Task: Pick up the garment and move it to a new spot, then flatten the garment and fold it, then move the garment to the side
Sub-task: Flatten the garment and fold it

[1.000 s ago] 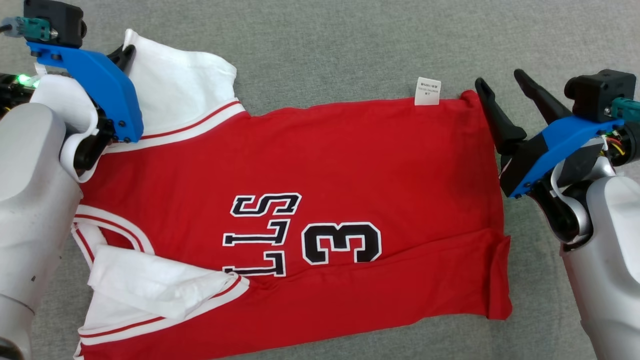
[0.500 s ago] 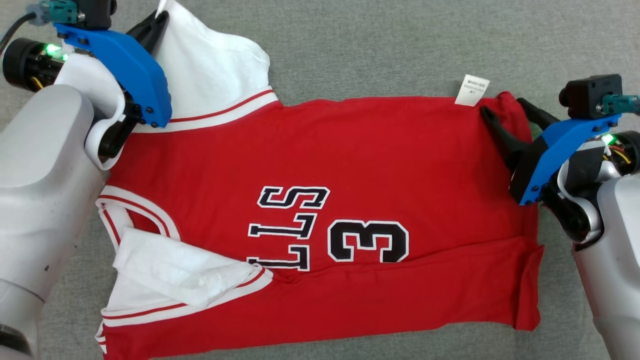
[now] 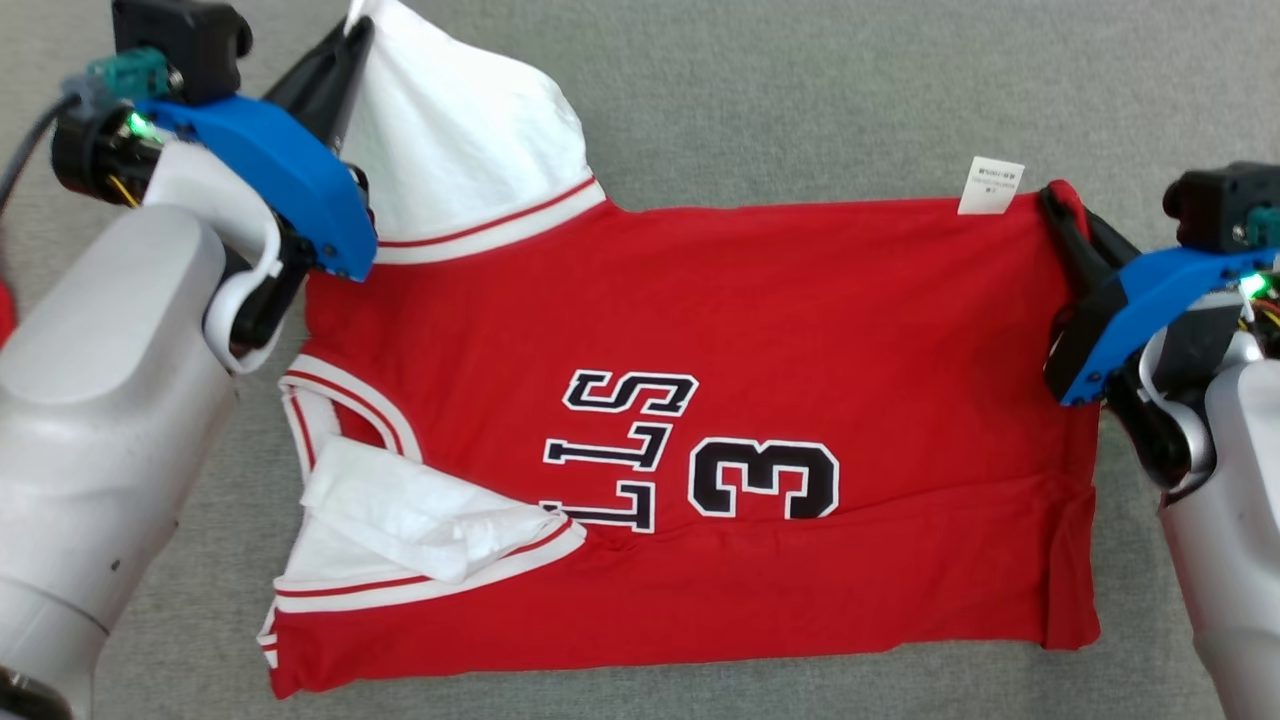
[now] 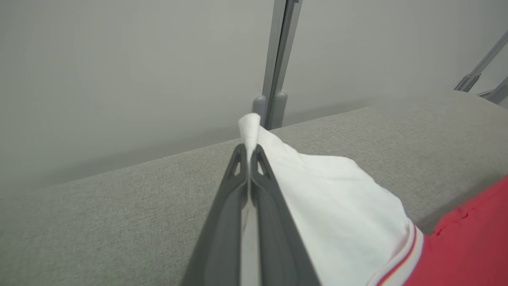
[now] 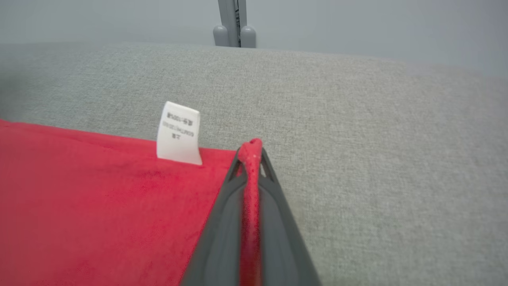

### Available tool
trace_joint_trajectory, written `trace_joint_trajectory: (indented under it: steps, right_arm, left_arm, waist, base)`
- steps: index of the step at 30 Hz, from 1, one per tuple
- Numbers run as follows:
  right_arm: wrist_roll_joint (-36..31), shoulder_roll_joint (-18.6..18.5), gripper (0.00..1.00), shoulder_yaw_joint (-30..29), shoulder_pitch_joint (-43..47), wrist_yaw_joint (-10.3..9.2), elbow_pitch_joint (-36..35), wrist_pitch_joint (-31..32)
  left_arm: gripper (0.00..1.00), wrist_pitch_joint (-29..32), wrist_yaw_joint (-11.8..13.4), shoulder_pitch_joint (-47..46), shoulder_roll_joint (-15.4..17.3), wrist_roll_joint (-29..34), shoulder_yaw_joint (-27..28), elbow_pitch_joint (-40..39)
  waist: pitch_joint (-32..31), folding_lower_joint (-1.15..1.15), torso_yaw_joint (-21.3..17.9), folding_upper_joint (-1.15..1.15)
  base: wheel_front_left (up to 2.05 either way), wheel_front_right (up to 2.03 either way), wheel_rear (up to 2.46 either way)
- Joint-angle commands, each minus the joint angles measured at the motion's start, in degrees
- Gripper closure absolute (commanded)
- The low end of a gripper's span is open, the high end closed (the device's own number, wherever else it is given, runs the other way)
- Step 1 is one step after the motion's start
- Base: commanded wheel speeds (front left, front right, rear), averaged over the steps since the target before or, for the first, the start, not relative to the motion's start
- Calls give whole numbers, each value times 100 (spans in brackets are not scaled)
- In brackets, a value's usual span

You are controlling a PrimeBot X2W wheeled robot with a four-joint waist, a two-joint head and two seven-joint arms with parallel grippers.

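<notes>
Two grippers hold the red garment [image 3: 800,320], which lies partly folded across the middle of the head view on the grey surface [image 3: 800,90]. The left gripper [image 3: 352,40], at the upper left, is pinched tight on the tip of the white sleeve [image 3: 460,130]. The right gripper [image 3: 1058,200], at the right edge, is pinched tight on the red corner beside the small white tag [image 3: 990,186].

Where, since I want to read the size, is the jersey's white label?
In the head view the white label sticks out from the jersey's far edge, on the right side, just left of the right gripper pinching that corner.
</notes>
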Motion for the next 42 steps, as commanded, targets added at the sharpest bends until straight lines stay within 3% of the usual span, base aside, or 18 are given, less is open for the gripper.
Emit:
trace_joint_trajectory:
  steps: [1,9,24,41,42]
  right_arm:
    - [-45,39,100,-33,147,2,27,-124]
    - [-167,113,100,-145,649,3,155,-902]
    - [-326,370,100,-392,1492,3,338,-2332]
    - [-228,866,100,-748,2622,3,-137,-2680]
    - [-218,893,72,-772,2697,2,-164,-2683]
  left_arm:
    - [100,-92,-7,112,23,-47,-16,-63]
    - [100,-609,24,886,242,-118,-140,-845]
    - [100,-958,732,2607,926,-333,-32,-2386]
    - [100,-1080,1266,3852,1102,-405,132,-3170]
    - [100,-1081,1291,3900,1089,-410,145,-3186]
  waist:
    - [-73,0,5,0]
    - [-476,0,213,0]
    - [-715,0,330,0]
    - [-1049,0,347,0]
    - [-1078,0,349,0]
  base:
    - [0,0,0]
    - [0,0,0]
    - [0,0,0]
    - [0,0,0]
    - [0,0,0]
